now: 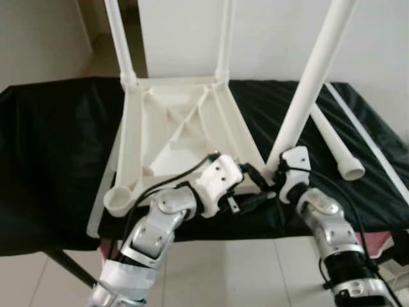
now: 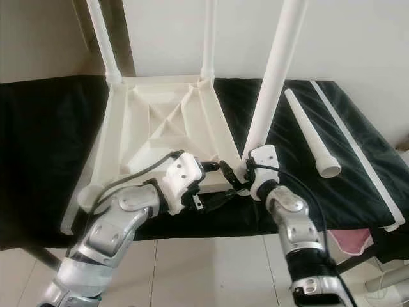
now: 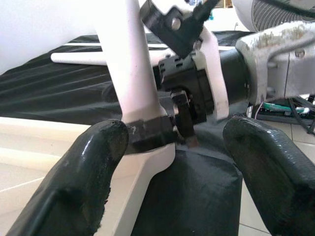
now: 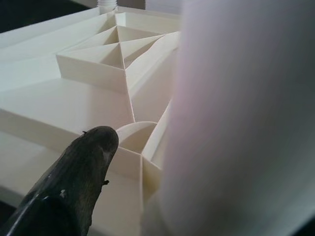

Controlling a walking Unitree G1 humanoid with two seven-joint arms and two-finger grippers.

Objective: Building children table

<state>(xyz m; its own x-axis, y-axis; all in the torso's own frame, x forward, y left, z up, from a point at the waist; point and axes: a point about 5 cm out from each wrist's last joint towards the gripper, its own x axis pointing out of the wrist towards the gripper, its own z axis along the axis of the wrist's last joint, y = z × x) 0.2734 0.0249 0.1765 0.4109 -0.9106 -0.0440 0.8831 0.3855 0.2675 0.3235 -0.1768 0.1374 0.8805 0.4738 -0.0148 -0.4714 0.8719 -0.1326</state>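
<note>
A white children's table top lies upside down on a table covered in black cloth. Two white legs stand in its far corners. A third white leg leans over the near right corner socket, and my right gripper is shut on its lower end. My left gripper hovers just left of that corner, open, its fingers apart short of the leg's base. The near left socket holds nothing.
A fourth white leg lies loose on the cloth to the right. Beyond it a long white strip runs along the table's right side. A white wall stands behind, tiled floor in front.
</note>
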